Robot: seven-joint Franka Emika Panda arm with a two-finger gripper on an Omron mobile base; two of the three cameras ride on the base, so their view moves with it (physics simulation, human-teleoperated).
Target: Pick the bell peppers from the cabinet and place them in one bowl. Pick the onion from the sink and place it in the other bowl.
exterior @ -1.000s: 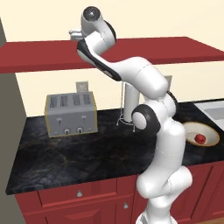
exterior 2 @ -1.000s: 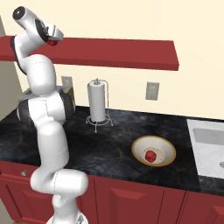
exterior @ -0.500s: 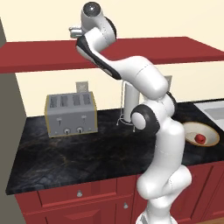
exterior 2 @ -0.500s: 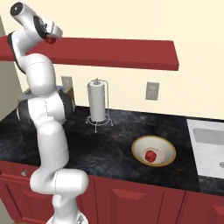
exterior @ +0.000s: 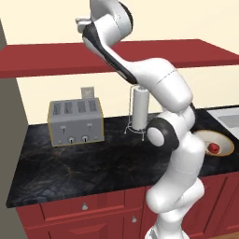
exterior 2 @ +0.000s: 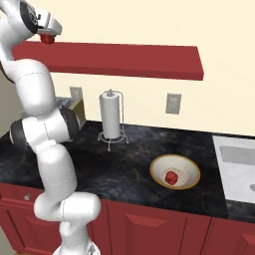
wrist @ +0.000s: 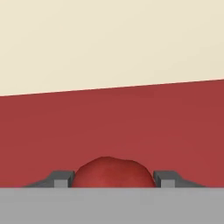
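- In the hand view the lower part of the bell pepper (wrist: 113, 172) is hidden behind the grey band of the gripper's own body; only its rounded, dark red, slightly lumpy top shows, at 6 o'clock.
- The hand (wrist: 113, 179) is clamped on that bell pepper: its two grey fingertips (wrist: 62, 179) press against the fruit's sides at 7 and 5 o'clock, though only their upper ends can be seen.
- Behind the fruit lies the flat dark red top of the cabinet (wrist: 113, 127), with the cream wall above it.
- In the right base view the hand (exterior 2: 48, 36) is at 11 o'clock, above the left end of the cabinet (exterior 2: 124, 59), with a small red lump of pepper (exterior 2: 47, 38) under it; whether the fruit touches the slab is hard to tell.
- In the left base view the hand (exterior: 84, 23) is largely hidden behind the arm's wrist at 12 o'clock, and the pepper cannot be made out there.
- The other bell pepper (exterior 2: 171, 178) sits in the pale tan bowl (exterior 2: 158, 167) on the bench (exterior 2: 124, 159), at 4 o'clock; it is glossy, dark red and lobed.
- The sink (exterior 2: 239, 167) is cut off at the right edge, at 3 o'clock.
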